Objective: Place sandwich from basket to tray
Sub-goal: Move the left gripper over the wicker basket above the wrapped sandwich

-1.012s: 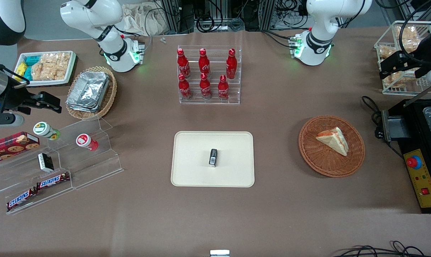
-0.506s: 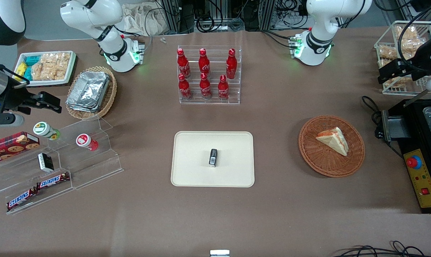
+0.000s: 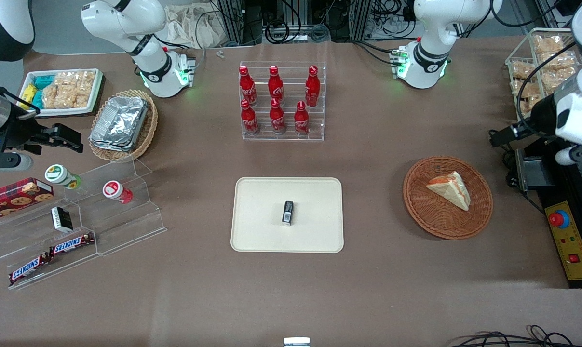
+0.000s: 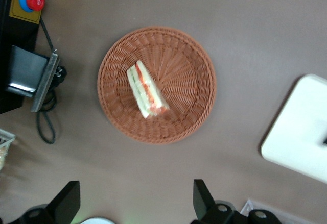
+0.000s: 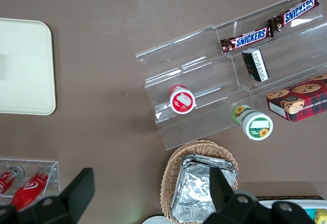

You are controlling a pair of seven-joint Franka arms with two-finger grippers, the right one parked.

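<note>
Hovering high above the bench, gripper (image 4: 135, 203) spread wide, holding nothing, just off the wicker basket's (image 3: 433, 214) rim. Sandwich wedge (image 3: 450, 190) lying in the basket toward the working arm's end. Cream tray (image 3: 257, 226) mid-bench, carrying a small dark box (image 3: 288, 213).

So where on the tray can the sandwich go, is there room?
Yes. The tray holds only a small black box near its middle, so the bare cream patches between the box and either short rim are free. The sandwich lies in the basket. The gripper hovers beside the basket, fingers open.
</note>
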